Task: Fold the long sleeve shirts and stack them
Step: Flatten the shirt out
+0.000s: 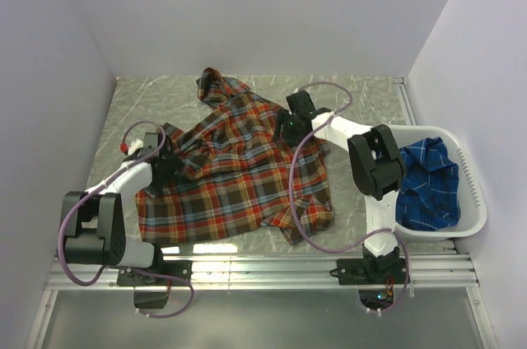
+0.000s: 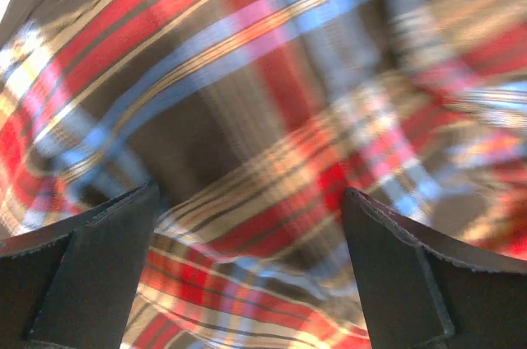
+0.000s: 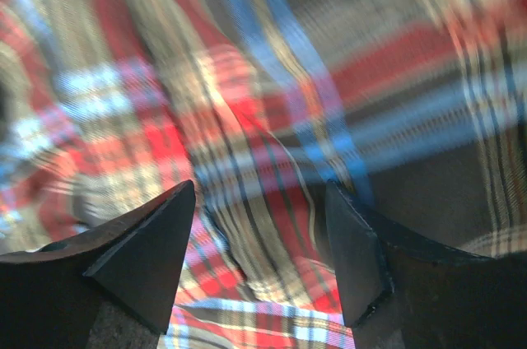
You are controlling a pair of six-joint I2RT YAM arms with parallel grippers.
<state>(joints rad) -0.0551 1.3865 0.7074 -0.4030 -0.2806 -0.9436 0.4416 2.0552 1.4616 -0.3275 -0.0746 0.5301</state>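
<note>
One of the long sleeve shirts, the red-orange plaid one [image 1: 239, 172], lies spread and rumpled on the marble table [image 1: 370, 98], a sleeve reaching to the back. The bright blue plaid shirt [image 1: 428, 184] sits bunched in the white basket [image 1: 475, 201] at the right. My left gripper [image 1: 169, 164] hovers low over the red shirt's left edge, its jaws wide apart above the cloth [image 2: 247, 225]. At the shirt's upper right my right gripper [image 1: 290, 125] is also open, with a raised fold of plaid [image 3: 272, 234] lying between its fingertips [image 3: 156, 250], untouched by them.
The basket fills the right side of the table beside the right arm. White walls close in the left, back and right. A metal rail [image 1: 263, 271] runs along the near edge by the arm bases.
</note>
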